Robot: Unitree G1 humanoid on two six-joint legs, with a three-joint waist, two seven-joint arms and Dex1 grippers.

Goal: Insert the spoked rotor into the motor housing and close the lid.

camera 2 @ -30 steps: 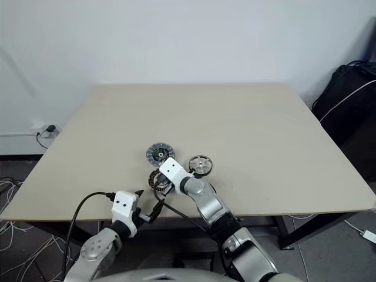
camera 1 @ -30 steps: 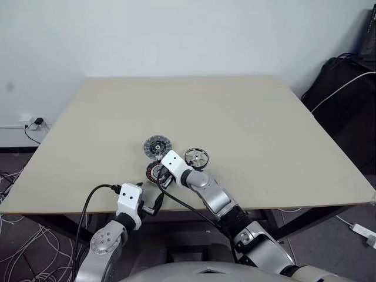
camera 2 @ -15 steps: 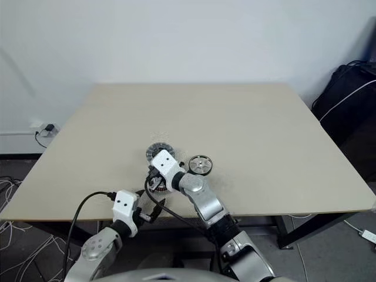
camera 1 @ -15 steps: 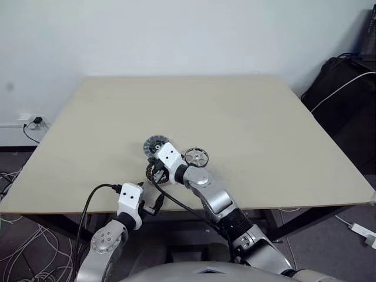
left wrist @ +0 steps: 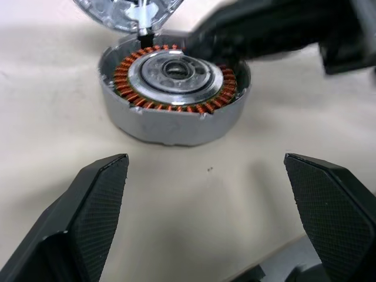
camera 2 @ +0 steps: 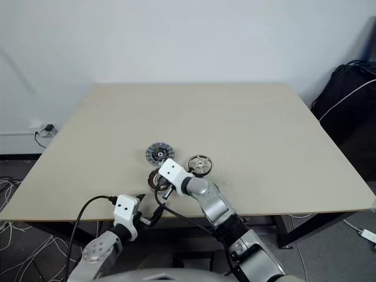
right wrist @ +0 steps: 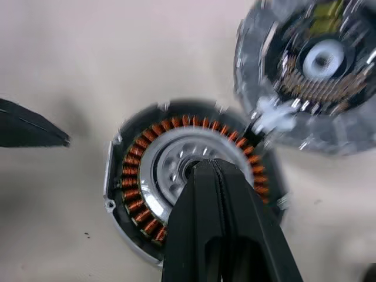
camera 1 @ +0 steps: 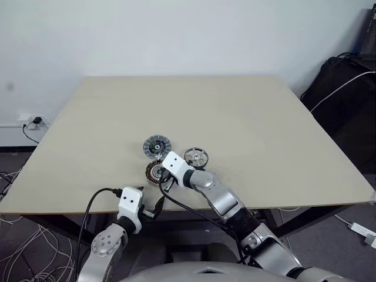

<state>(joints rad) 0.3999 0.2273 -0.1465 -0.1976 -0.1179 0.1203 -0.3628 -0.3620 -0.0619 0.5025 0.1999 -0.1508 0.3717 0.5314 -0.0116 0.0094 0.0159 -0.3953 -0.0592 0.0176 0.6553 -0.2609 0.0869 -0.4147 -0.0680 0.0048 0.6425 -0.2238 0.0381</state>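
Note:
The motor housing [camera 1: 152,171], a round dark disc with copper windings [left wrist: 130,97] around a silvery centre, lies near the table's front edge. My right gripper [right wrist: 212,169] is shut with nothing in it, its tip hanging just over the housing's centre [right wrist: 167,161]. The grey ribbed lid [camera 1: 157,145] lies flat right behind the housing, its rim reaching the housing's edge. To the right of both lies the spoked rotor [camera 1: 196,157], a silver wheel with a dark rim. My left gripper [left wrist: 205,164] stands open and empty in front of the housing, a short way off.
The tan table [camera 1: 247,117] has bare room behind and to both sides of the three parts. A black cable [camera 1: 182,205] hangs from my right wrist over the front edge. Black bags [camera 1: 346,88] stand on the floor at the right.
My right gripper swung a little toward the lid, then came back over the housing, slightly higher. The left gripper sank a little; the three parts have stayed put.

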